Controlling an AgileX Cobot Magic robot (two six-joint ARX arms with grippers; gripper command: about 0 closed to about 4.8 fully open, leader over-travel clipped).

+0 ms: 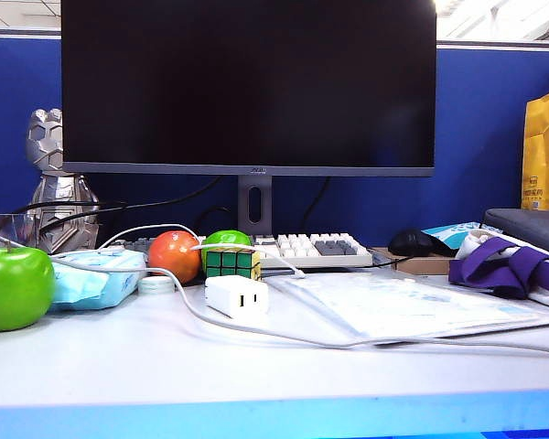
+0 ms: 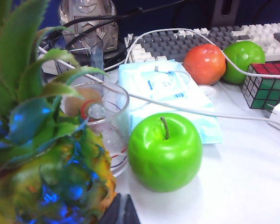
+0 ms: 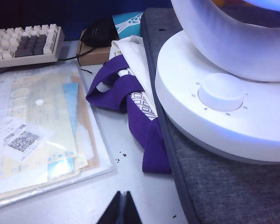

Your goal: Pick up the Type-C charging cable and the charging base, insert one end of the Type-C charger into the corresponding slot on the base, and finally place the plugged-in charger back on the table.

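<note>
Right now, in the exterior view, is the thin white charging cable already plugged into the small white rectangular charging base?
No: the charging base shows two empty dark slots, and the charging cable only runs past it.

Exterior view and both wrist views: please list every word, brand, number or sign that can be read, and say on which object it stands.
No text can be read with certainty.
Monitor: small logo on the lower bezel, too small to read.
Yellow bag: dark print, blurred.
Blue wipes pack: label, blurred.
Papers in the plastic sleeve: QR code and barcode, printed text too small.
Purple-and-white cloth: pattern, not legible.
Keyboard: key legends not legible.
</note>
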